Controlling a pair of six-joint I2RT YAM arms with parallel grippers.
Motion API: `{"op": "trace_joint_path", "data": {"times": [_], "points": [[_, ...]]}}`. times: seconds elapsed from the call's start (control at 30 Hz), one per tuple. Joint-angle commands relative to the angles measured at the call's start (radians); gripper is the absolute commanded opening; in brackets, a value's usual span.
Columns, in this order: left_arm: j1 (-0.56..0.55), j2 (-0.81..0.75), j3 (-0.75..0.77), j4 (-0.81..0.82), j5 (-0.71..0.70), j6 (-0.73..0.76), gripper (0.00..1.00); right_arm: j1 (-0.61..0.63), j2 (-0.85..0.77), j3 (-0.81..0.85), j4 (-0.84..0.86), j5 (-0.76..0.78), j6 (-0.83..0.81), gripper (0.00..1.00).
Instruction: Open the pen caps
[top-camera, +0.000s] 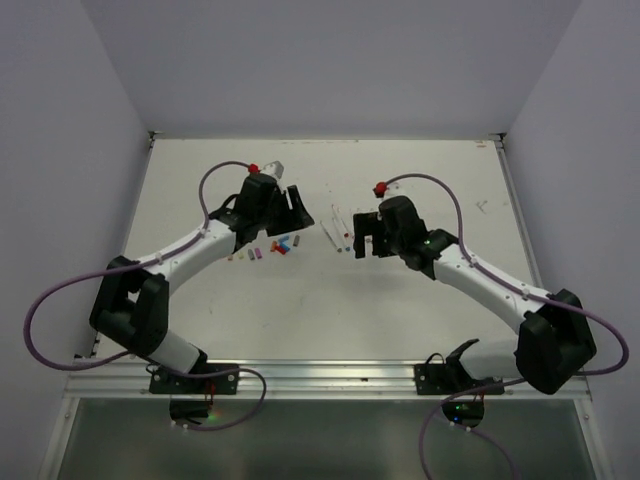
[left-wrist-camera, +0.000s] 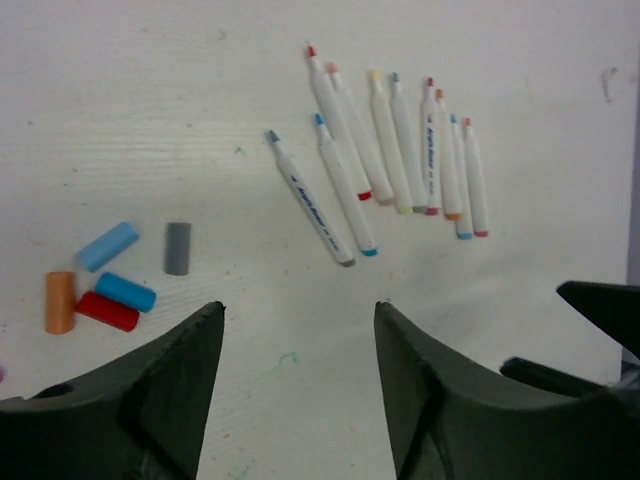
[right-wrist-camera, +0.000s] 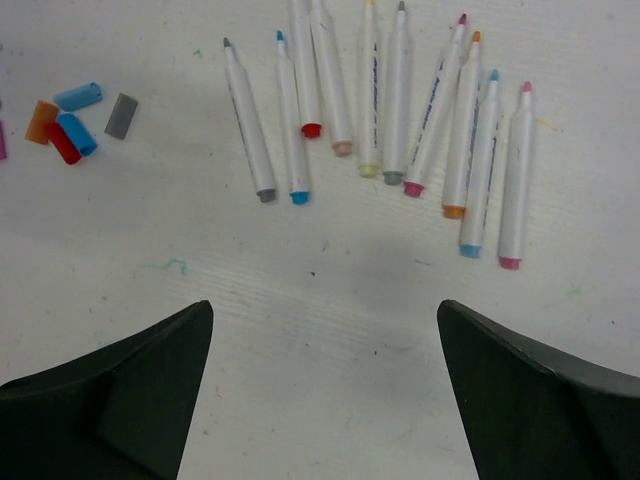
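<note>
The right gripper (right-wrist-camera: 322, 315) hung over a white table (right-wrist-camera: 320, 280). Its two dark fingers (right-wrist-camera: 140, 390) filled the corners at 7 and 5 o'clock, spread far apart with only bare surface between them. Ten white pens (right-wrist-camera: 397, 100) lay fanned from 11 round to 2 o'clock, small bare nibs toward 12 and coloured ends toward the gripper. At 10 o'clock, well apart from them, sat a loose cluster of pen caps (right-wrist-camera: 78, 96): light blue, grey, orange, red and darker blue, the last two touching. A purple sliver showed at the 9 o'clock edge.
</note>
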Motion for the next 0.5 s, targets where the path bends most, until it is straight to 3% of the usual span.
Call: {"op": "trace_joint_path", "data": {"times": [0.0,0.07,0.1,0.17,0.47], "points": [[-0.038,-0.120,-0.061,0.060,0.069,0.024,0.67,-0.004,-0.077,-0.047,-0.060,0.095,0.066,0.99],[-0.060,-0.205,-0.121,0.147,0.122,0.021,0.78,-0.004,-0.115,-0.095,-0.072,0.099,0.106,0.99],[-0.064,-0.238,-0.193,0.175,0.138,0.007,0.93,-0.004,-0.131,-0.115,-0.074,0.090,0.116,0.99],[-0.067,-0.298,-0.259,0.264,0.182,-0.039,1.00,-0.006,-0.189,-0.174,-0.074,0.090,0.152,0.99],[-0.092,-0.619,-0.535,0.379,0.277,-0.119,1.00,-0.006,-0.505,-0.402,-0.060,0.001,0.250,0.99]]}}
